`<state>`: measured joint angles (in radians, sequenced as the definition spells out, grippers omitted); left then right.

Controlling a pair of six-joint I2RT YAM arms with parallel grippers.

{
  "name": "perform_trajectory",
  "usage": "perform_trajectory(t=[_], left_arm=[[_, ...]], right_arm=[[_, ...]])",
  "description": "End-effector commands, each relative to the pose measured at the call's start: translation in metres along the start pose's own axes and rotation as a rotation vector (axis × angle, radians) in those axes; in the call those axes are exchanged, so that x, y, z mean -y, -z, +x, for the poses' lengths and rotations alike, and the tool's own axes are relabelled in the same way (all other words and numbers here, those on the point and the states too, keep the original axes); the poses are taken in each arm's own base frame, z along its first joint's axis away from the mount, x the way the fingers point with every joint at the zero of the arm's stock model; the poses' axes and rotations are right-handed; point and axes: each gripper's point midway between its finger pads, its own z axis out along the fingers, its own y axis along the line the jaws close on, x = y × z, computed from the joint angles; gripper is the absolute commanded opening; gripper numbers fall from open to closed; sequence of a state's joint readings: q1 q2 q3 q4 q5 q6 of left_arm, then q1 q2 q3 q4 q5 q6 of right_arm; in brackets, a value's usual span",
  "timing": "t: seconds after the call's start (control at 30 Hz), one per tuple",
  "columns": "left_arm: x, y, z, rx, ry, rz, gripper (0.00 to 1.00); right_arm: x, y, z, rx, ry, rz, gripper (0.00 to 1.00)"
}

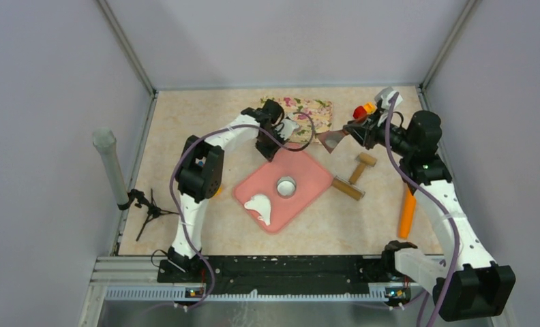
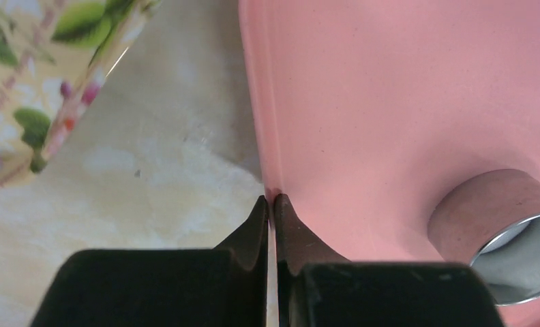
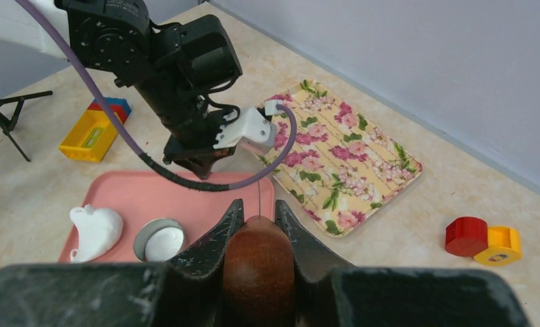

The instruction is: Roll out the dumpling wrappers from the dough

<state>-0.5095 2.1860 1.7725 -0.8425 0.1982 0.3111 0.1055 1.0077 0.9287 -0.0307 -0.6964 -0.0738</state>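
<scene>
Left wrist: L claw [image 2: 271,203] closed, mat [image 2: 390,88] edge | R claw [image 3: 258,206] grips handle [image 3: 257,272]

Your R gripper [image 3: 258,208] is clamped on a brown wooden handle [image 3: 257,266]. Beyond it you've got the pink mat [image 3: 138,194] w/ dough [image 3: 95,230] just beside the metal ring [image 3: 159,238]. L gripper [image 3: 199,163] sits at the mat's far edge, next to the floral tray [image 3: 342,160].
</scene>
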Motion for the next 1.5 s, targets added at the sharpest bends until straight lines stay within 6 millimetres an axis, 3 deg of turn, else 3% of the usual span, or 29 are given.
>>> perform_trajectory(t=[0.0,0.13,0.27,0.4,0.53,0.63,0.7,0.77,0.87,1.07,1.17,1.47], left_arm=[[0.005,-0.003,-0.028,0.044,-0.269,-0.067,0.00],[0.016,-0.008,-0.040,0.070,-0.382,-0.072,0.00],[0.005,0.004,-0.065,0.126,-0.330,-0.165,0.00],[-0.005,0.042,-0.091,0.240,-0.243,-0.223,0.31],[0.000,0.100,-0.109,0.385,-0.165,-0.207,0.62],[0.012,0.137,-0.110,0.475,-0.134,-0.164,0.86],[0.025,0.144,-0.101,0.492,-0.129,-0.114,0.92],[0.040,0.140,-0.088,0.487,-0.124,-0.041,0.93],[0.066,0.118,-0.063,0.421,-0.111,0.107,0.91],[0.095,0.062,-0.015,0.200,-0.084,0.340,0.71],[0.099,0.047,-0.004,0.155,-0.067,0.384,0.66],[0.108,0.036,0.005,0.126,-0.050,0.441,0.60]], right_arm=[[-0.001,0.007,-0.005,0.033,-0.001,0.020,0.00],[0.004,0.017,0.006,0.013,-0.015,0.094,0.00],[0.009,0.032,-0.006,0.067,0.008,0.174,0.00],[0.019,0.043,-0.014,0.075,0.006,0.240,0.00],[0.035,0.055,-0.028,0.104,0.008,0.332,0.00],[0.049,0.065,-0.040,0.144,-0.039,0.403,0.00],[0.057,0.069,-0.042,0.161,-0.068,0.433,0.00],[0.061,0.065,-0.034,0.150,-0.112,0.436,0.00],[0.067,0.054,-0.015,0.126,-0.161,0.418,0.00],[0.068,0.044,0.013,0.082,-0.174,0.376,0.00],[0.063,0.044,0.018,0.084,-0.157,0.358,0.00],[0.056,0.046,0.018,0.093,-0.129,0.329,0.00]])
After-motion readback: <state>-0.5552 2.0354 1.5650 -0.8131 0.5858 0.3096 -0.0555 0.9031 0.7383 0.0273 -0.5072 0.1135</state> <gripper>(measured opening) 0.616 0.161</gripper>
